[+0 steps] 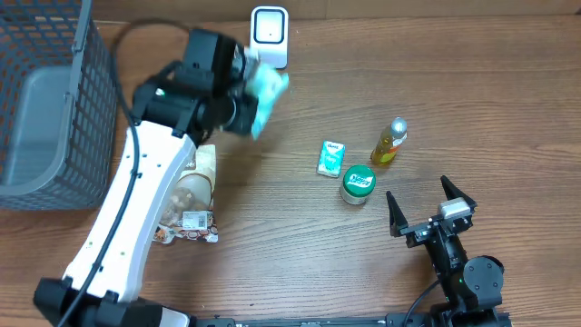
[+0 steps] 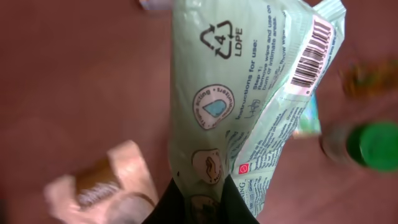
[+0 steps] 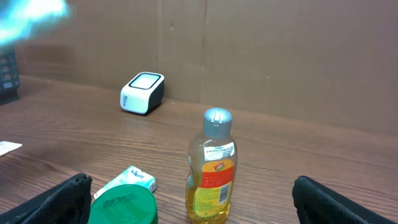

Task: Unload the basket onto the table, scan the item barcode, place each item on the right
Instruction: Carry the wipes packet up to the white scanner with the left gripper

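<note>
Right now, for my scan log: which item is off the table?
The pale green pack, held by the left gripper near the scanner; bottle, jar and small packet sit on the table.

Table: You are looking at a brown wood-grain table top (image 1: 300,263) that runs beneath and all around the left pincer (image 1: 247,107) and the right pincer (image 1: 418,193).
Wall: Straight ahead of the right pincer, past the table's far edge, you face a flat brown wall (image 3: 280,56) of board-like panels, crossed by thin vertical seams.
Basket: Well off to the left pincer's left, a grey plastic basket (image 1: 64,54) stands at the table's corner, with a solid grey liner (image 1: 36,118) inside.
Light: Soft and even; ahead of the right pincer you can make out a pale sheen on the wood.
</note>
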### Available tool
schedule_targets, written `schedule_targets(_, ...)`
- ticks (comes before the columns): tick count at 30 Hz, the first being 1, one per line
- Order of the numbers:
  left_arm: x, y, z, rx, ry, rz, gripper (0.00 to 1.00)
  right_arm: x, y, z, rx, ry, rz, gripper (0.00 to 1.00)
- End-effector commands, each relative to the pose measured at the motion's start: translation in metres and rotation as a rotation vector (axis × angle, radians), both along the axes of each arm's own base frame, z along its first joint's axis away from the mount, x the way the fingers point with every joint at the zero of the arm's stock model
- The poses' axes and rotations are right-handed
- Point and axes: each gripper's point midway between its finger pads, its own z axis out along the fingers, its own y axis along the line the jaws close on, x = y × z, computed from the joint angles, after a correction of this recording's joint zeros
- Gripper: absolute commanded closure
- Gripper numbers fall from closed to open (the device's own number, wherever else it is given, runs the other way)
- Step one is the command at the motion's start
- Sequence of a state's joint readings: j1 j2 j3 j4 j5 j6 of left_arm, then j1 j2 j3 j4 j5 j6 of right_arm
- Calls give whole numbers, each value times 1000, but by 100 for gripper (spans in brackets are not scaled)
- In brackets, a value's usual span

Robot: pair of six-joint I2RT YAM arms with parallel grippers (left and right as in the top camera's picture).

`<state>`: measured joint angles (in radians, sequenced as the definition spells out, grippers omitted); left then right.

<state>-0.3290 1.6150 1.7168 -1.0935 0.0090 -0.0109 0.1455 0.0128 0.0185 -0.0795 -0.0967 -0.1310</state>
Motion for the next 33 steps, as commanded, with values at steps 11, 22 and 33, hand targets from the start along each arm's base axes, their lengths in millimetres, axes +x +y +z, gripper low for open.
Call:
schedule_targets(11, 103, 38, 136, 314, -474, 240, 96, 0, -2, -2, 2, -2, -9, 0)
schedule_targets(22, 189, 33, 80, 792, -557, 330, 96, 0, -2, -2, 2, -2, -9, 0)
schedule_targets(33, 246, 9, -20, 1122, -517, 263, 96, 0, -2, -2, 2, -2, -9, 0)
